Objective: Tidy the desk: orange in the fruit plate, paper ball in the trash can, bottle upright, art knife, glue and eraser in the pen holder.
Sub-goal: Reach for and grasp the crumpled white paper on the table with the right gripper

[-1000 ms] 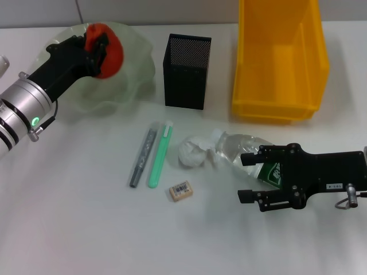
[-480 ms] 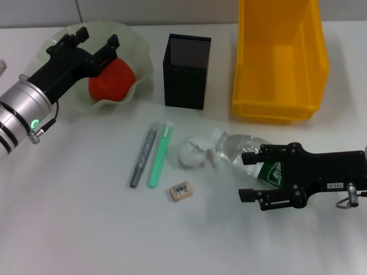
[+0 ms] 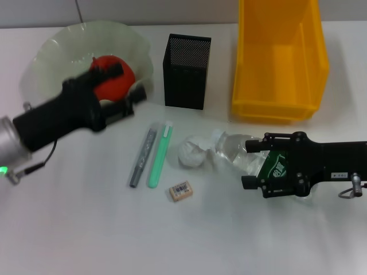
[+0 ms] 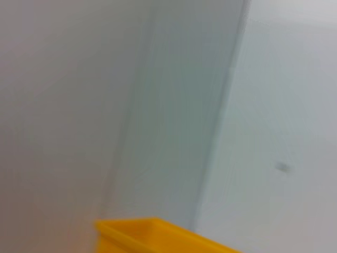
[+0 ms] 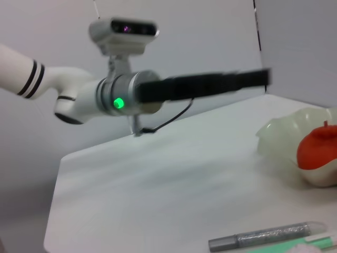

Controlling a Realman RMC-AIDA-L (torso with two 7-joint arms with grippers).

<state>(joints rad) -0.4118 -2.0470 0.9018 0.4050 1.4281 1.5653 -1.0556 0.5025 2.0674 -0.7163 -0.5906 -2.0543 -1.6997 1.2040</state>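
The orange (image 3: 116, 78) lies in the fruit plate (image 3: 57, 51) at the back left; both also show in the right wrist view, the orange (image 5: 316, 151) in the plate (image 5: 279, 136). My left gripper (image 3: 128, 82) is open and empty, just in front of the orange. The bottle (image 3: 232, 150) lies on its side at the right of the middle. My right gripper (image 3: 250, 163) is open, its fingers on either side of the bottle's labelled part. The paper ball (image 3: 191, 152) lies against the bottle's left end. The eraser (image 3: 180, 191), the green art knife (image 3: 159, 156) and the grey glue stick (image 3: 142, 157) lie in the middle. The pen holder (image 3: 187, 71) and the trash can (image 3: 281, 57) stand at the back.
The left wrist view shows only a wall and a rim of the trash can (image 4: 152, 234). The right wrist view shows my left arm (image 5: 126, 97) stretched over the table and the glue stick (image 5: 260, 237). The table's front is bare white surface.
My left gripper let the orange go into the fruit plate and drew back toward the front and right. My right gripper stayed nearly still at the lying bottle.
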